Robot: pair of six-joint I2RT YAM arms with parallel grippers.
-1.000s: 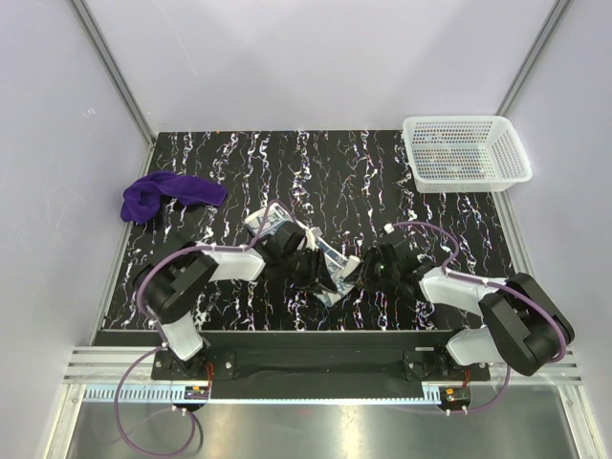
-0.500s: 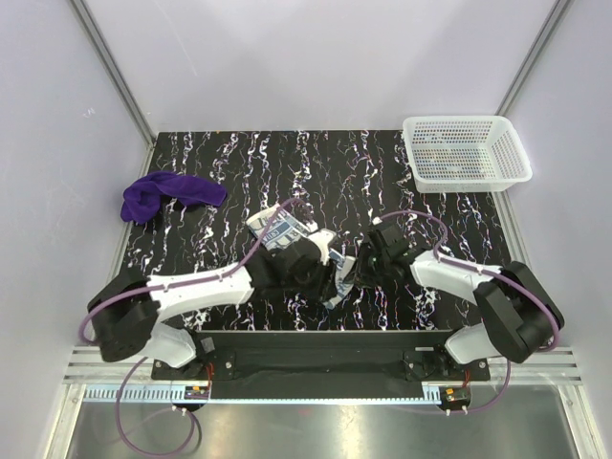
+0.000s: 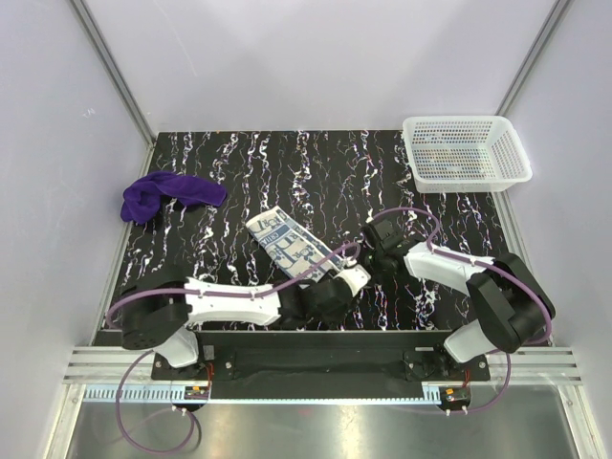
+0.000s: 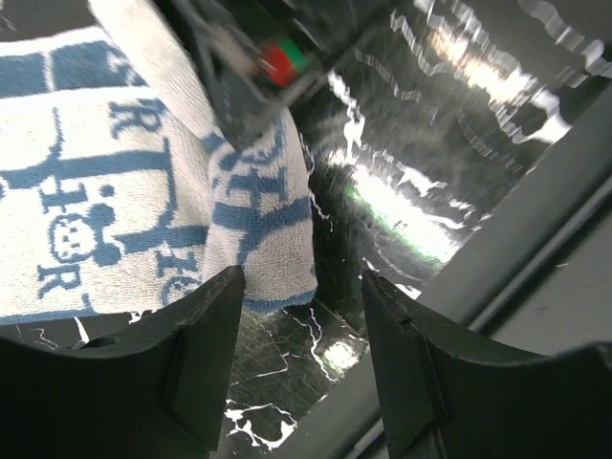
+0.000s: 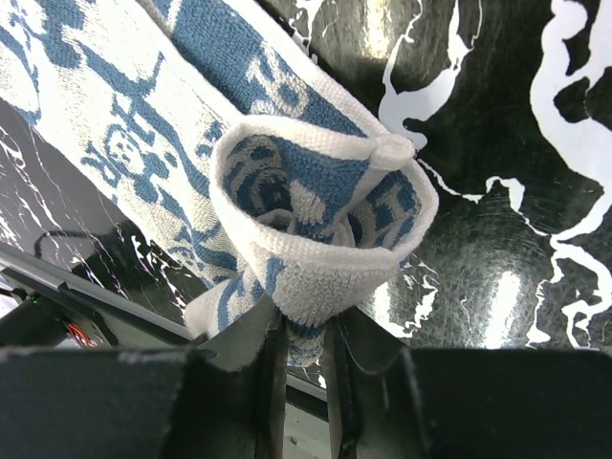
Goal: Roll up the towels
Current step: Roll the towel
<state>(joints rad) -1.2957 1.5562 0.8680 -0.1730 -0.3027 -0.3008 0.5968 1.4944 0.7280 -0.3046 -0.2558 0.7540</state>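
The white towel with blue print [image 3: 292,247] lies stretched out in a diagonal strip at mid-table. Its near right end is curled into a small loose roll [image 5: 320,206], and my right gripper [image 5: 306,349] is shut on that end. In the top view the right gripper [image 3: 371,260] sits at the strip's right end. My left gripper [image 4: 301,316] stands open just short of the towel's corner [image 4: 263,253], with that corner showing between its fingertips. From above, the left gripper [image 3: 339,290] is near the front edge, beside the towel's end. The purple towel [image 3: 167,194] lies bunched at the far left.
A white mesh basket [image 3: 507,158] stands at the back right corner. The black marbled table [image 3: 325,172] has a raised metal rail along its near edge, close under the left gripper. Walls close in on both sides.
The left gripper has opened, let go of the patterned towel and slid toward the near edge. The towel, partly hidden by the left arm before, now lies in fuller view. The right gripper keeps its hold.
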